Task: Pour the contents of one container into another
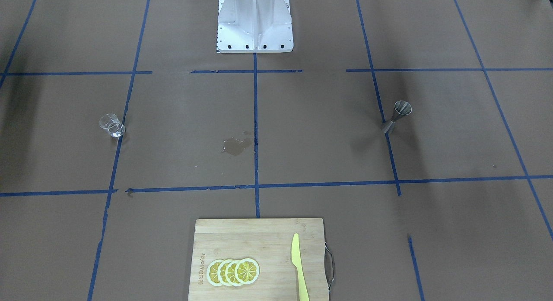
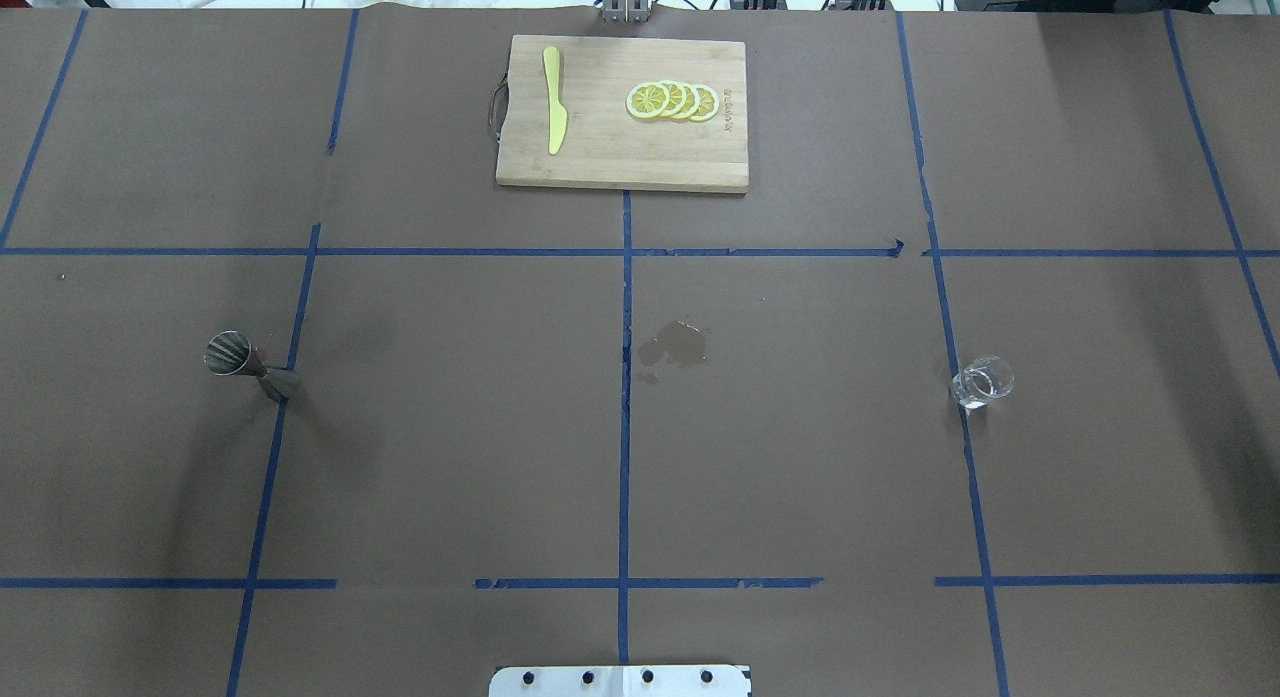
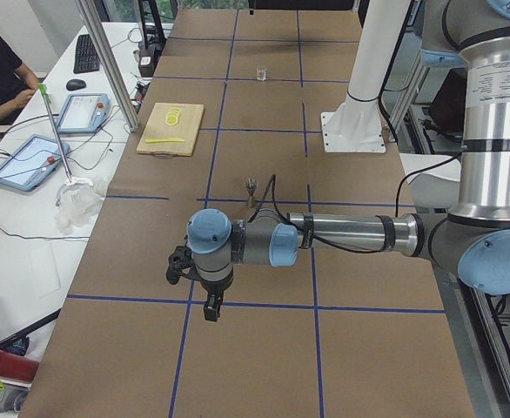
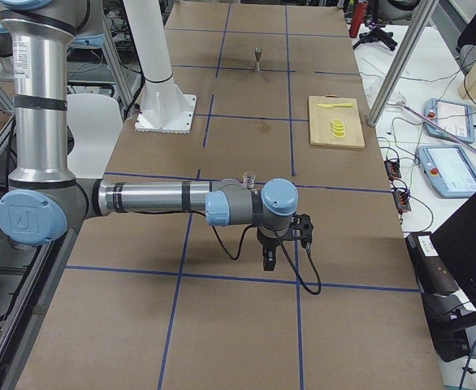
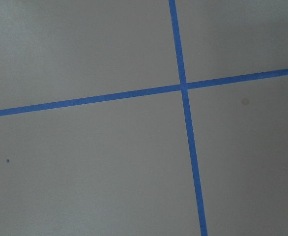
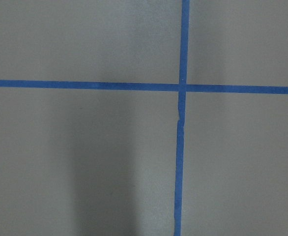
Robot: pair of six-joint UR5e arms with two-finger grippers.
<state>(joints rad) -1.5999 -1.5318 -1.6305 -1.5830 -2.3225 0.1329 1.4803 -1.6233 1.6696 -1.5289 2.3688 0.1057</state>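
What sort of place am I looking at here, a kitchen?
Probably a robotics lab, not a kitchen: a blue tape grid on the table, a robot's left arm and right arm, control tablets alongside.

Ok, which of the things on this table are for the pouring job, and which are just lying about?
For the job:
- clear glass cup
- steel jigger

Lying about:
- wooden cutting board
- yellow knife
- lemon slices
- wet patch on the table paper
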